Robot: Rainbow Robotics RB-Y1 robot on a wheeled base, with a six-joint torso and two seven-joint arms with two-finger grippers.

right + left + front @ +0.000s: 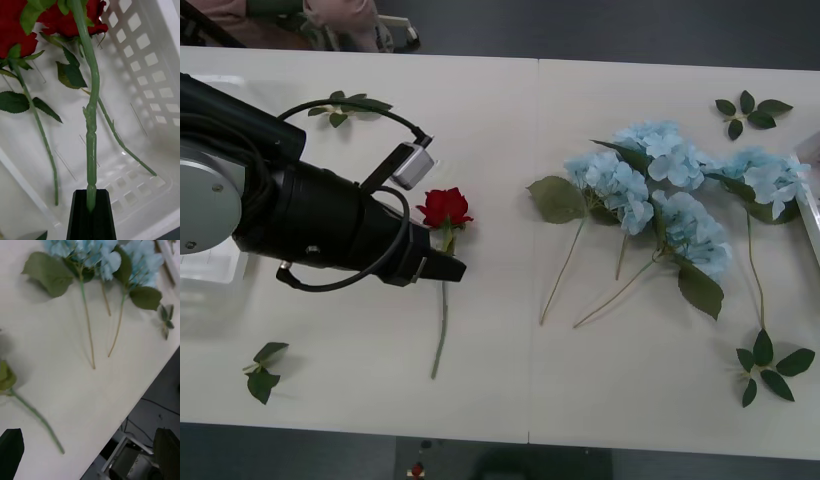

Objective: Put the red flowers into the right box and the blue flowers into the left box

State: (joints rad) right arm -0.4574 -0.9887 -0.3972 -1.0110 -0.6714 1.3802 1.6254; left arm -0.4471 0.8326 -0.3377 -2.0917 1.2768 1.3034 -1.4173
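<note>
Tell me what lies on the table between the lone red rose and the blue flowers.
Nothing: in the front view the table is bare between the rose and the blue flowers, apart from the tabletop seam.

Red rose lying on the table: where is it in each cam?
Front: red rose left of centre, at the left gripper tip.
Left wrist: its stem, near one open finger.
Right wrist: a different rose, held by the right gripper over a slotted basket.
Shared landmark: blue flowers, front and left wrist.
</note>
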